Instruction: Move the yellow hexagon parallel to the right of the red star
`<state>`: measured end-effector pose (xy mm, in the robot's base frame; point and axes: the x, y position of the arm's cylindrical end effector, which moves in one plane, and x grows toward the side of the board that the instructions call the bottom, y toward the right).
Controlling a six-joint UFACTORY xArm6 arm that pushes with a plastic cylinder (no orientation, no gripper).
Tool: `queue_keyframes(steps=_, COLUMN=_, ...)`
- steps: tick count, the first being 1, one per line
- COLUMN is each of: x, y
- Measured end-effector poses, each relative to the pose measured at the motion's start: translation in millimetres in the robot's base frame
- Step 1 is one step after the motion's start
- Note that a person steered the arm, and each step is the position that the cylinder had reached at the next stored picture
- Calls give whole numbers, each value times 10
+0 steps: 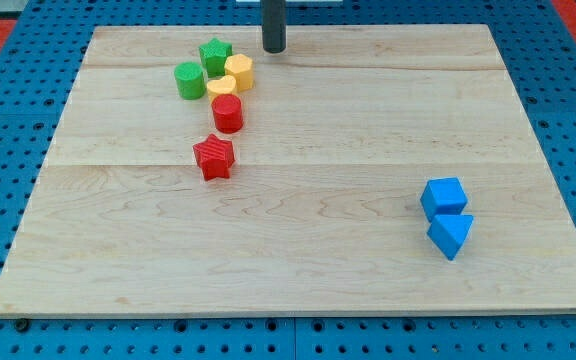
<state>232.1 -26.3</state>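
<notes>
Camera view, step in hand: I judge this as the approach, before any push; the yellow plastic hexagon block (239, 71) sits in the cluster at the upper left of the frame, not yet level with the red plastic star block (213, 157).
Camera view, task thing: the yellow hexagon lies above and slightly right of the red star, well short of the open wood to the star's right.
Camera view, target: the red star stands alone, left of centre, below the cluster.
Camera view, cluster: a green star-shaped block (215, 54) touches the hexagon's upper left; a green cylinder (189, 80) is further left; a second yellow block (220, 89), shape unclear, and a red cylinder (227, 113) sit just below the hexagon.
Camera view, tool: my tip (273, 49), the end of the dark rod, rests on the light wooden counter (368, 120) at top centre, just right of the hexagon and above it, apart from every block.
Camera view, tool state: a plain rod with nothing to open or close; it holds nothing and touches no block.
Camera view, next move: I judge I must get behind the hexagon at its upper-left side and push it down and rightwards, without dragging the red cylinder or nudging the star.
Camera view, elsewhere: a blue cube (443, 195) and a blue triangular block (452, 235) touch at the lower right, well apart from the work.
</notes>
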Motion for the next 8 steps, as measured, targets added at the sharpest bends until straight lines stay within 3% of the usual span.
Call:
queue_keyframes(steps=2, x=23, y=-231)
queue_keyframes(steps=3, x=143, y=-782)
queue_keyframes(steps=4, x=382, y=-756)
queue_keyframes(steps=5, x=580, y=-371)
queue_keyframes(steps=7, x=1160, y=940)
queue_keyframes(steps=8, x=1207, y=640)
